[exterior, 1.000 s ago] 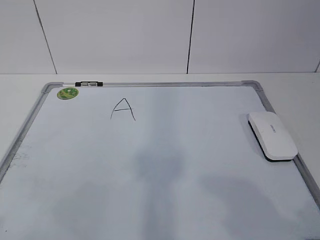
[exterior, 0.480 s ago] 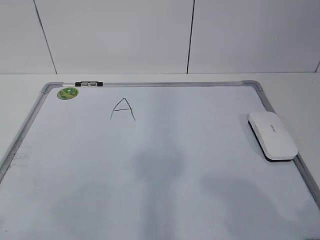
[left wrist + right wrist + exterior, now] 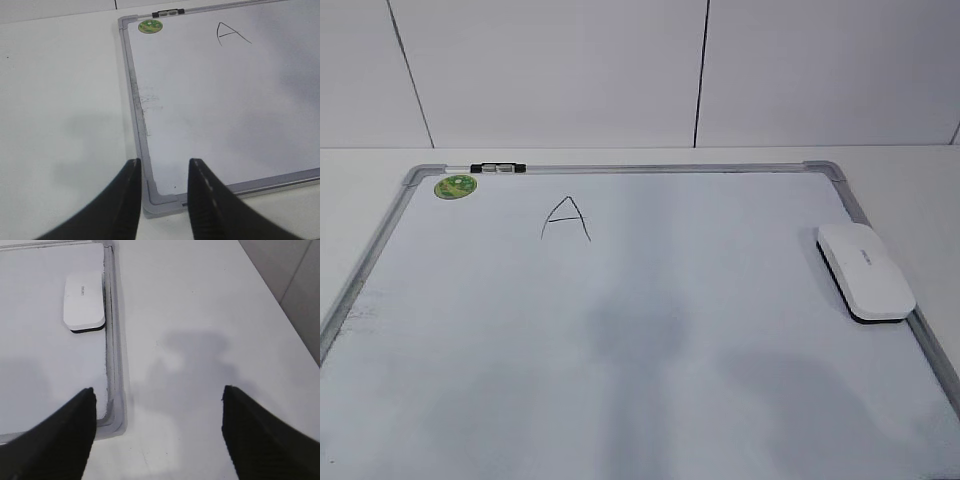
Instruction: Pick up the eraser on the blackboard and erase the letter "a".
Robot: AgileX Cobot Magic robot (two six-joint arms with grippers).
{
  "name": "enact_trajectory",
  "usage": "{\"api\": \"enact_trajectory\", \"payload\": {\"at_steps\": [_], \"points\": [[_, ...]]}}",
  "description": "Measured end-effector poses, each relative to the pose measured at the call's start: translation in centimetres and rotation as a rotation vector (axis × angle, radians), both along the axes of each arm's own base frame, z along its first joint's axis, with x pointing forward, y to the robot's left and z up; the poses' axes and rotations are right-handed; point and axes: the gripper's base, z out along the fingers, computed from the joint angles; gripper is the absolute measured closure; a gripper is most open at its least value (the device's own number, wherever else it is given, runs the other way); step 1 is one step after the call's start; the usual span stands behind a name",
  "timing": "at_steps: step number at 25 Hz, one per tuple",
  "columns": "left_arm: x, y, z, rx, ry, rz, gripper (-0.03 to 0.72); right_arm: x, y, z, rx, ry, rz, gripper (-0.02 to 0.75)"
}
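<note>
The eraser (image 3: 866,270), a white rounded block with a black underside, lies on the right edge of the whiteboard (image 3: 670,300); it also shows in the right wrist view (image 3: 84,300). A pointed capital "A" (image 3: 566,218) is written near the board's top left, also seen in the left wrist view (image 3: 232,33). No lowercase "a" shows in any view. My left gripper (image 3: 165,162) is open and empty above the board's near left corner. My right gripper (image 3: 157,392) is wide open and empty above the table, beside the board's near right corner. Neither gripper shows in the exterior view.
A round green sticker (image 3: 455,186) and a small black-and-silver clip (image 3: 498,168) sit at the board's top left. The board's grey frame (image 3: 135,100) lies on a white table (image 3: 200,315). A white tiled wall (image 3: 620,70) rises behind.
</note>
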Motion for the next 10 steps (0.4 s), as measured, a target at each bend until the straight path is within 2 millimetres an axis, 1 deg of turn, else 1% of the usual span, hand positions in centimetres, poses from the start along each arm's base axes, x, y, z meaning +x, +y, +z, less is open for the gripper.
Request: {"api": "enact_trajectory", "payload": {"at_steps": [10], "points": [[0.00,0.00,0.00,0.000,0.000,0.000,0.453,0.00,0.00,0.00,0.000,0.000,0.000,0.144]]}}
